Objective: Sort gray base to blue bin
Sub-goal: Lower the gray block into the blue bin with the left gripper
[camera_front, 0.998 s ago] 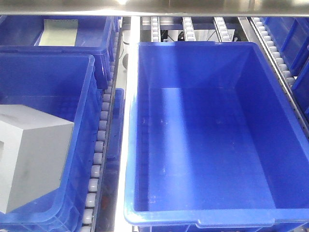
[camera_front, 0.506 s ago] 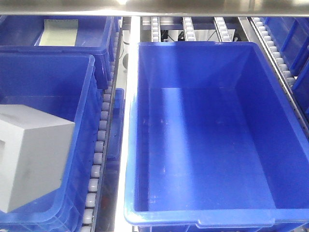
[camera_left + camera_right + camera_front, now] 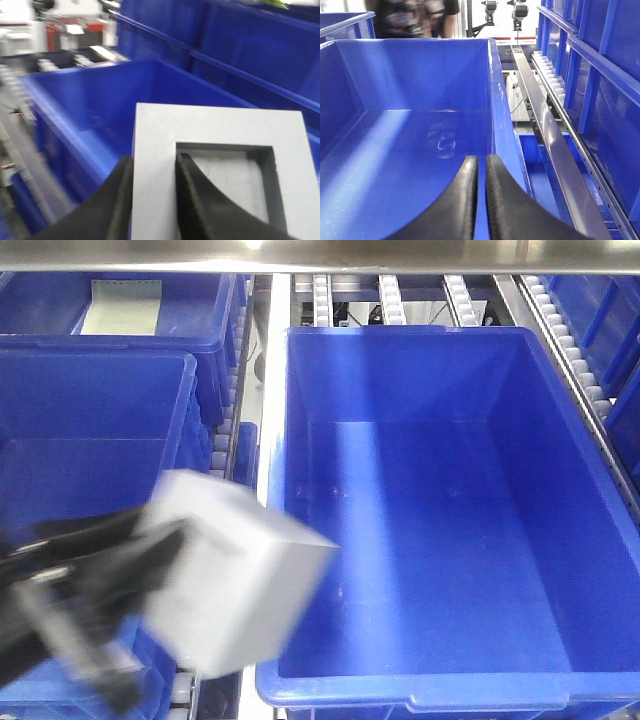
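Note:
The gray base (image 3: 235, 585), a light gray block, hangs blurred in the air at the near-left rim of the blue bin (image 3: 430, 332). My left gripper (image 3: 165, 555) is shut on it from the left. In the left wrist view one finger (image 3: 122, 180) presses the outside of the gray base (image 3: 215, 125) and the other finger (image 3: 187, 175) sits inside its square recess, clamping the wall; the blue bin (image 3: 90, 95) lies beyond. My right gripper (image 3: 481, 159) is shut with nothing in it, outside the front view.
A second blue tote (image 3: 90, 400) stands at the left, and another behind it holds a pale sheet (image 3: 120, 308). Roller rails (image 3: 215, 470) and a metal strip (image 3: 268, 410) run between the totes. More rollers (image 3: 575, 350) flank the right.
The gray base was held up over the left tote before; now it is carried rightward to the blue bin's left rim. My left arm has swung into the front view.

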### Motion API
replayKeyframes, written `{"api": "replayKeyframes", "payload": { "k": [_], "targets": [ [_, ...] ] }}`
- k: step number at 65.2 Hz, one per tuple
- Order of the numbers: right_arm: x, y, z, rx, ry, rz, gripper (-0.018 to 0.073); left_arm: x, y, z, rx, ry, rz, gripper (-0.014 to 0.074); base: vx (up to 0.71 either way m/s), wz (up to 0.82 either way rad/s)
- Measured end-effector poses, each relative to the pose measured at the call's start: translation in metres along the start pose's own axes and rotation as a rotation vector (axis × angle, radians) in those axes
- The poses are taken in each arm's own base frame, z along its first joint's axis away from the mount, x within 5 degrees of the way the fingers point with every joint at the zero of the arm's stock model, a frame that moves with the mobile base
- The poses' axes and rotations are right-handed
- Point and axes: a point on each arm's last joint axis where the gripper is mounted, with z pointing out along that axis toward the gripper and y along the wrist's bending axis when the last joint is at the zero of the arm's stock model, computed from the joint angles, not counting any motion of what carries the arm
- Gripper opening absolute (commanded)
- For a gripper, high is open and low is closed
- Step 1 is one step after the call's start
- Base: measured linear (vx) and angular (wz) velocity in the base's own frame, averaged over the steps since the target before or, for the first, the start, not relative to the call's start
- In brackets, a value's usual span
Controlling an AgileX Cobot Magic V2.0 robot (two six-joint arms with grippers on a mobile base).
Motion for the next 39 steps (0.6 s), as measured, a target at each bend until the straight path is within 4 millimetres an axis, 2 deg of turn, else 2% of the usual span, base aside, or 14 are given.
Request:
{"api": "replayKeyframes", "payload": {
  "k": [13, 20, 25, 32, 39],
  "targets": [
    [0.000, 0.000, 0.000, 0.000, 0.000, 0.000, -0.0004, -0.014, -0.032, 0.074, 0.106, 0.078, 0.030, -0.0005, 0.00, 0.00],
    [0.000, 0.000, 0.000, 0.000, 0.000, 0.000, -0.0004, -0.010, -0.049, 0.117, 0.137, 0.130, 0.041, -0.0003, 0.00, 0.00],
    [0.000, 0.000, 0.000, 0.000, 0.000, 0.000, -0.0004, -0.001, -0.057, 0.152, 0.140, 0.161, 0.046, -0.0002, 0.00, 0.00],
    [0.000, 0.000, 0.000, 0.000, 0.000, 0.000, -0.0004, 0.009, -0.063, 0.192, 0.135, 0.169, 0.048, 0.0004, 0.00, 0.00],
    [0.000, 0.000, 0.000, 0.000, 0.000, 0.000, -0.0004, 0.036, -0.066, 0.226, 0.129, 0.227, 0.053, 0.0005, 0.00, 0.00]
  ]
}}
